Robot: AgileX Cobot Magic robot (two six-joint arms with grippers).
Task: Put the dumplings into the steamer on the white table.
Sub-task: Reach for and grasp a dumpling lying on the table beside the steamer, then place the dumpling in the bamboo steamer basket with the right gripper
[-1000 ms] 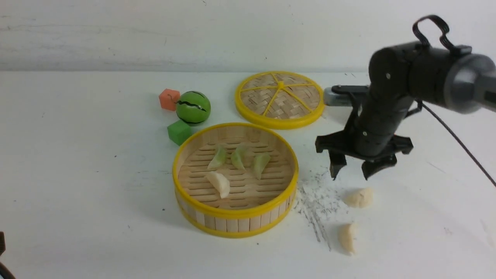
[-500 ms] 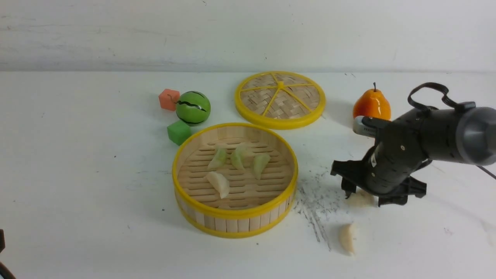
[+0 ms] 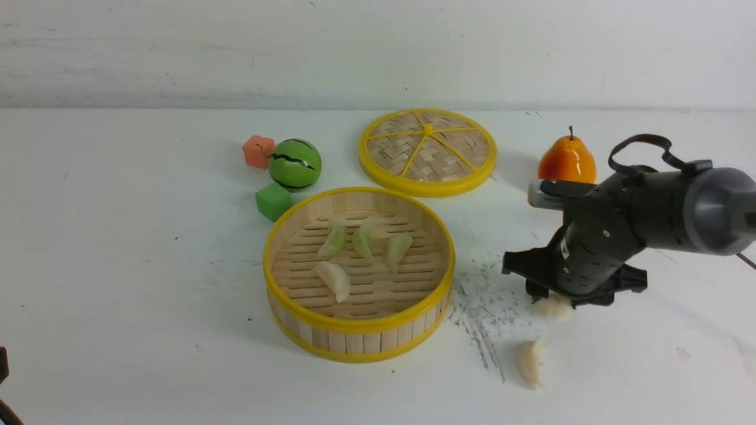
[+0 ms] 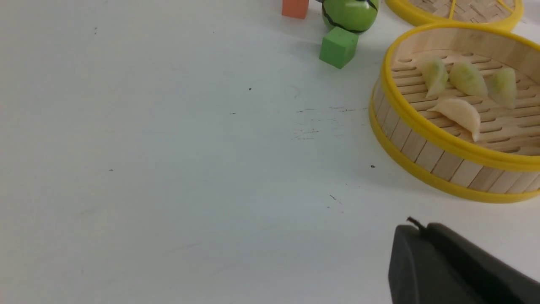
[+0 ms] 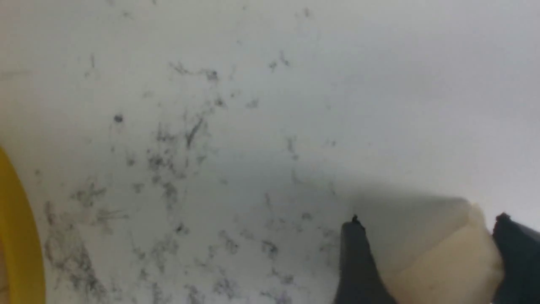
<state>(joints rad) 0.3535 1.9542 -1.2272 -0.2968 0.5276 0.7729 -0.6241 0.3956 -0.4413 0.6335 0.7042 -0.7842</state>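
On the white table (image 3: 118, 265), the nearest dumpling (image 3: 530, 363) lies lengthwise near-to-far.

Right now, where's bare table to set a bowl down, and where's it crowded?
Widest bare stretch: the table left of the steamer and green cube. The near strip before the steamer is free too. Crowded: right of the steamer, where the right gripper sits over one dumpling, another nearer, lid and pear behind.

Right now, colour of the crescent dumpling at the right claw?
Cream-white dumpling; best in right wrist view.
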